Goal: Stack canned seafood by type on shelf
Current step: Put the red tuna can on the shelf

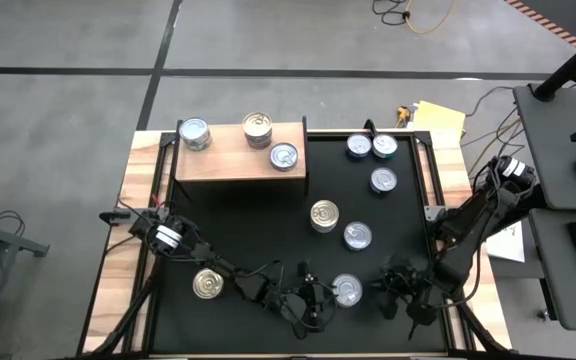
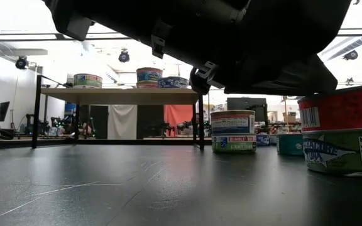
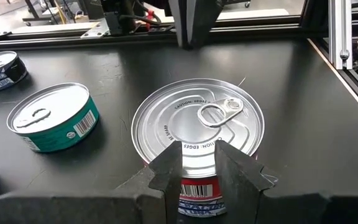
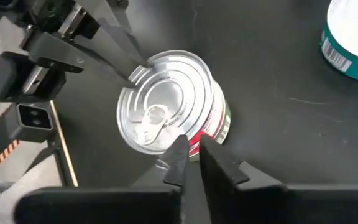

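A silver-topped red can stands on a green one on the black table near the front edge. It fills the left wrist view (image 3: 197,121) and shows in the right wrist view (image 4: 166,102). My left gripper (image 1: 320,298) is at the can's left side, its fingers a little apart (image 3: 196,149). My right gripper (image 1: 393,290) hovers at the can's right side, fingers almost together (image 4: 192,142). Three cans (image 1: 195,133), (image 1: 257,128), (image 1: 284,157) stand on the wooden shelf (image 1: 230,160) at the far left. My left gripper's two fingertips (image 4: 135,73) lie against the can's upper rim (image 4: 143,70) on the side toward the table's left. They slant down from the left, with nothing between them. My right gripper's tips stand over the can's near rim (image 4: 188,134); I cannot tell whether they touch it.
Several more cans stand on the table: a gold-topped one (image 1: 324,215), a teal one (image 1: 357,236), three at the far right (image 1: 383,181), (image 1: 359,147), (image 1: 384,146), and one at the near left (image 1: 208,284). A black frame (image 1: 430,200) edges the table.
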`<state>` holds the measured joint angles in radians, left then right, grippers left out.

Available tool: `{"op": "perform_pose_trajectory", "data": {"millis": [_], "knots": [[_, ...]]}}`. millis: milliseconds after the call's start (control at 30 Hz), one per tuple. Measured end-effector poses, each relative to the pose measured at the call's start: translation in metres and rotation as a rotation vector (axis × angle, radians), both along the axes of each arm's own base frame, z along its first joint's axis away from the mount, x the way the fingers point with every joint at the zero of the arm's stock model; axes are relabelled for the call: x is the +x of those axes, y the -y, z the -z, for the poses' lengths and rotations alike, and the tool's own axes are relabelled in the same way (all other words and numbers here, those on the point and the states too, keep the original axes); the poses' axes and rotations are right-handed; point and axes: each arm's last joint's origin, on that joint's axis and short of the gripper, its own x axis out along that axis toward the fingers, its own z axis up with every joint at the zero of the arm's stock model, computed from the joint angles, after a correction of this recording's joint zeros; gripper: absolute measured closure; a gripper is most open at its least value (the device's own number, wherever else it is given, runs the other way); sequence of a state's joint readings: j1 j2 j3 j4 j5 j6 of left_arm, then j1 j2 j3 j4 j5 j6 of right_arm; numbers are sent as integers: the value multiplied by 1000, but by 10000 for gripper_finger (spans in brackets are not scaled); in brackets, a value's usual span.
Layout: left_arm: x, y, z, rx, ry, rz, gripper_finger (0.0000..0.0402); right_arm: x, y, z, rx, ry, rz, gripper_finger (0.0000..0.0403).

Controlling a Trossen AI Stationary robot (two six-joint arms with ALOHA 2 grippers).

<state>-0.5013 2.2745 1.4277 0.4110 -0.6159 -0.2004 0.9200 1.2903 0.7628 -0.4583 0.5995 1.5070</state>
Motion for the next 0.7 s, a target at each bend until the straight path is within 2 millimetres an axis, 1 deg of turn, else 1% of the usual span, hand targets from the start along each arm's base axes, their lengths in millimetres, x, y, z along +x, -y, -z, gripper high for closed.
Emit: {"op": "perform_pose_trajectory", "data": {"millis": [100,267,433,567,700], "knots": [[-1,1,0,-6,-1,-1,320,0,1,2,-10,-4,4,338],[-2,3,2,-4,-12,5,320,3,-2,7,-16,-6,8,264],[-4,3,8,0,-39,15,320,6,-4,12,-49,22,25,197],[-3,4,5,-9,-23,14,320,8,-4,11,-89,51,11,156],[-3,4,5,-9,-20,12,320,9,-3,10,-113,61,4,126]]}}
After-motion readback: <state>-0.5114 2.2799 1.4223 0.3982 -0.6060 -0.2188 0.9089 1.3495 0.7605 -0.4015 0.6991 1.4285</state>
